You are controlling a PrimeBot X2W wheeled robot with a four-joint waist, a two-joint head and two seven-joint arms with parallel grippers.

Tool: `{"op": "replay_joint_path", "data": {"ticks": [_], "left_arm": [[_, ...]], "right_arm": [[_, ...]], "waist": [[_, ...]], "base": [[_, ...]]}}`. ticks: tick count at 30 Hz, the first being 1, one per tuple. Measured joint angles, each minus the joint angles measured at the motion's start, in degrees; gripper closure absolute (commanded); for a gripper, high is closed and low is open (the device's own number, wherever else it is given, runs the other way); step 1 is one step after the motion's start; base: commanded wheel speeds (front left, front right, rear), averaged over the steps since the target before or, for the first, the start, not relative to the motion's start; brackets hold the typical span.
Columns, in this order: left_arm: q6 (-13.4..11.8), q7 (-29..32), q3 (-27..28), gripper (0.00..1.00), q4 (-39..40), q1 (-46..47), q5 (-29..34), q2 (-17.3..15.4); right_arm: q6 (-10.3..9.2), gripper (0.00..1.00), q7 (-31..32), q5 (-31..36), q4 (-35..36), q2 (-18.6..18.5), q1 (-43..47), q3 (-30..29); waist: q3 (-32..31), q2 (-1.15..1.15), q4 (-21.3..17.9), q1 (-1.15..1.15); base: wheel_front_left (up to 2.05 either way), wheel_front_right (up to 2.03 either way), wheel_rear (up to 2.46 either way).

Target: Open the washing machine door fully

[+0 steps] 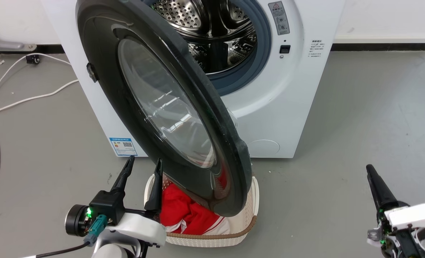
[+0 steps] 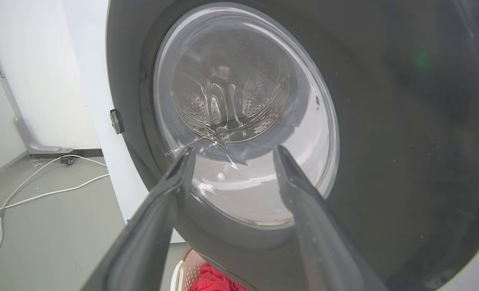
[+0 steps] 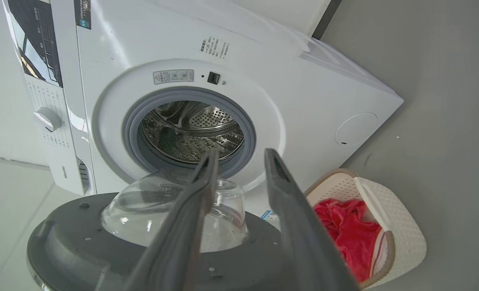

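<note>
So the washing machine door (image 1: pixel 162 104) stands roughly half swung out from the washing machine (image 1: pixel 287 100). It is hinged on my left, and its free edge hangs over the laundry basket (image 1: pixel 250 215) that holds the red cloth (image 1: pixel 184 211). The steel drum (image 1: pixel 205 32) is already exposed, so I judge that the latch is done with and only the rest of the swing remains. My left pincer (image 1: pixel 143 162) is spread and grasps nothing. Its tips sit by the door's lower outer face, and in its own view they frame the glass window (image 2: pixel 243 121); I cannot tell whether a tip touches the door. My right pincer (image 1: pixel 372 172) is low on my right, well apart from the door. In its own view its fingers are parted with nothing between them, and they look across the door's inner side. To finish well, I think the force belongs on the black rim near the free edge, far from the hinge, and never on the bulging glass. A pull from the left needs one finger hooked behind that rim, then an arc followed around the hinge. The glossy face invites slipping, so I would go slowly and keep the left forearm out of the door's path.
</note>
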State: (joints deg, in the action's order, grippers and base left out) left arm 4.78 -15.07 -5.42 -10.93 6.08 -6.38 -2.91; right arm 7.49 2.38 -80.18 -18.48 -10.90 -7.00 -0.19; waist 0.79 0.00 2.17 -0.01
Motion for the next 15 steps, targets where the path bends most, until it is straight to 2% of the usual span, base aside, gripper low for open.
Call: {"op": "replay_joint_path", "data": {"ticks": [7, 10, 15], "left_arm": [[0.0, 0.0, 0.7, 0.0, -0.2, -0.4, 0.1, 0.0], [0.0, 0.0, 1.2, 0.0, -0.4, -0.5, 0.1, 0.0], [-0.2, 0.0, 2.0, 0.0, -0.5, -0.5, 0.1, 0.0]], "right_arm": [[0.0, 0.0, -8.9, 9.6, 0.5, -0.5, 2.4, 1.2], [0.0, 0.0, -12.9, 16.2, -0.6, -0.8, 2.4, 1.5], [0.0, 0.0, -16.4, 31.1, -1.4, -1.0, 1.7, 0.7]], "waist": [[-0.4, 0.0, -1.1, 0.0], [-0.5, 0.0, -1.5, 0.0], [-0.3, 0.0, -1.8, 0.0]], "base": [[0.0, 0.0, 0.0], [0.0, 0.0, 0.0], [0.0, 0.0, 0.0]]}}
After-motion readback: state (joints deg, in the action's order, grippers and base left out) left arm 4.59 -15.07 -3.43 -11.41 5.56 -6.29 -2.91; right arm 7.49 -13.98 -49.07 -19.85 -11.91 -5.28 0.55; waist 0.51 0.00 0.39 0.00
